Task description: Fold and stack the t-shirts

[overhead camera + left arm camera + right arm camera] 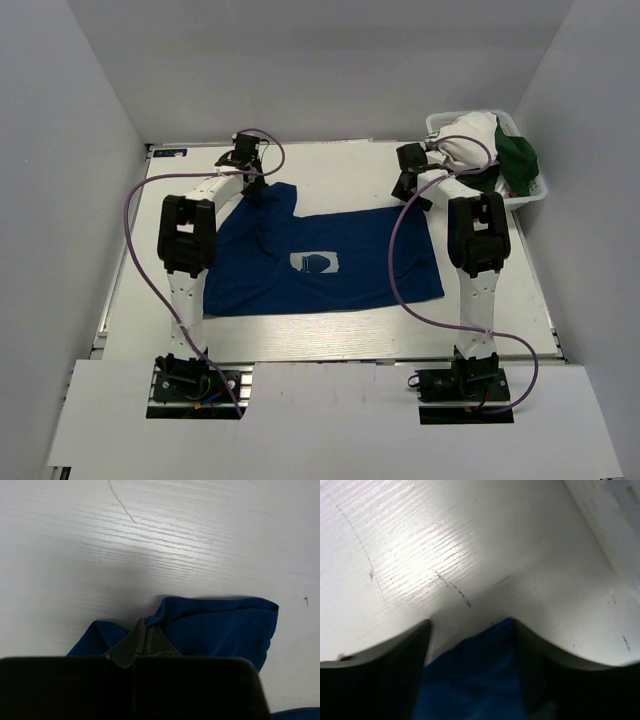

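1 rumpled blue t-shirt [360,285], woodgrain table [330,338]

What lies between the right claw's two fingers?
A corner of the blue t-shirt, with white table beyond; the right wrist view shows it, fingers spread apart.

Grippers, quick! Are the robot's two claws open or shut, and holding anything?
Left gripper: shut, pinching the blue t-shirt.
Right gripper: open, shirt edge between its fingers, not gripped.
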### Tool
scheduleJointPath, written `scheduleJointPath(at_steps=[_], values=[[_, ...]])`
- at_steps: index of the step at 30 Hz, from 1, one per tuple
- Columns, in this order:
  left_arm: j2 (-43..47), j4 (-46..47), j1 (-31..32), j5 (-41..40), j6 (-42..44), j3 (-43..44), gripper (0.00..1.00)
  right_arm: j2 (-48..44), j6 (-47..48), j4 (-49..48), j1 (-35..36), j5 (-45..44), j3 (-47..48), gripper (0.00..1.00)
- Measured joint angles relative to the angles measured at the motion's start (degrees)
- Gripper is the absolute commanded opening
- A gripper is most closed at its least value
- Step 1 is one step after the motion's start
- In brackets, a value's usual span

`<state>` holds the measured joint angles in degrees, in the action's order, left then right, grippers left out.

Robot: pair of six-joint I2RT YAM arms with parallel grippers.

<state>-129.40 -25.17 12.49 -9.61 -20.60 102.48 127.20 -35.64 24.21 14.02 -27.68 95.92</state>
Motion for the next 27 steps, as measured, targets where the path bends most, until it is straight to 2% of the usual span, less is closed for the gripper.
scheduleJointPath(at_steps=[2, 3, 5, 6, 10, 20, 27], values=[[0.6, 0.2, 0.0, 0.0, 0.0, -0.2, 0.00, -0.1, 0.0, -0.4, 0.0, -0.1, -0.4, 0.54], [0.8, 0.4, 0.0, 0.0, 0.0, -0.3, 0.00, -0.5, -0.1, -1.0, 0.0, -0.4, -1.0, 0.41], [1.3, 0.5, 0.0, 0.0, 0.0, -0.5, 0.00, -1.9, -0.2, -2.0, 0.0, -0.7, -3.6, 0.28], [1.8, 0.8, 0.0, 0.0, 0.0, -0.9, 0.00, -2.8, -0.6, -2.2, 0.0, -0.7, -4.9, 0.18], [4.0, 1.4, 0.0, 0.3, -0.2, -3.3, 0.00, -5.4, -1.5, -2.1, 0.1, -1.2, -8.6, 0.00], [14.1, 3.5, 0.0, 1.5, -2.0, -13.6, 0.00, -7.9, 0.7, -1.9, 1.9, -2.3, -11.3, 0.00], [28.2, 5.1, 0.0, 1.5, -5.6, -28.9, 0.00, -19.2, 2.8, -4.1, 4.3, -3.8, -18.8, 0.00]])
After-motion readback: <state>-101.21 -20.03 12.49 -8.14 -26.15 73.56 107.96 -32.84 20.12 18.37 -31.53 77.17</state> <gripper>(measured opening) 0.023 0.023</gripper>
